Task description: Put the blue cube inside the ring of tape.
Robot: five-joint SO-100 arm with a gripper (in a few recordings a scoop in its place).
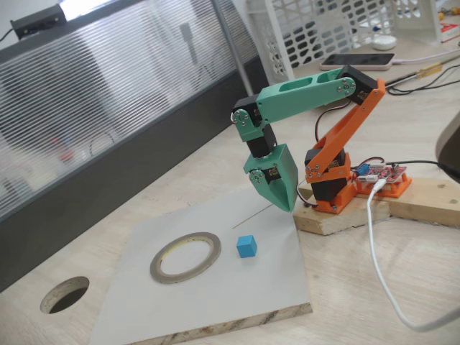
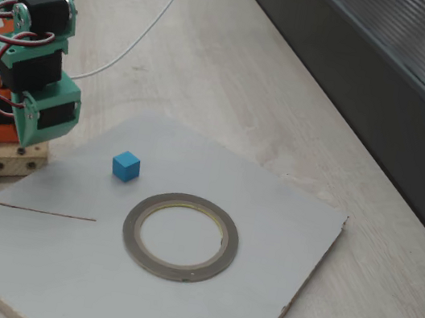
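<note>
A: Cube [image 1: 246, 246] where?
B: Flat on the grey board [image 1: 215, 302], out in the open, beside the ring [image 1: 185, 256] and not inside it. In both fixed views just clear of the band, not touching.

A: And the ring?
B: Lying flat on the same board, hollow centre showing bare board. Grey-brown band, yellowish inner rim. In a fixed view [image 2: 181, 236] nearer the camera than the cube [image 2: 125, 166].

A: Tool [image 1: 286, 205]?
B: Green, pointing down, hanging above the board's far edge, up and to the right of the cube in that view. Tips look drawn together into one point, nothing between them. Not touching the cube. In a fixed view [image 2: 41, 110] the tool's in sight at the left edge, tips showing, so a second check that the gap is shut.

A: Arm?
B: Green forearm folded forward from an orange upper link, orange base bolted to a wooden block [image 1: 345, 215] on the bench [image 1: 417, 287]. Red circuit board [image 1: 384, 176] behind the base, white cable [image 1: 374, 244] trailing off across the bench.

A: Anything else about?
B: Dark round hole [image 1: 65, 295] cut through the bench, left of the board. White crate [image 1: 323, 29] and a phone [image 1: 358, 61] at the back. Thin dark line [image 2: 44, 212] marked on the board near the far edge, toward the right.
</note>
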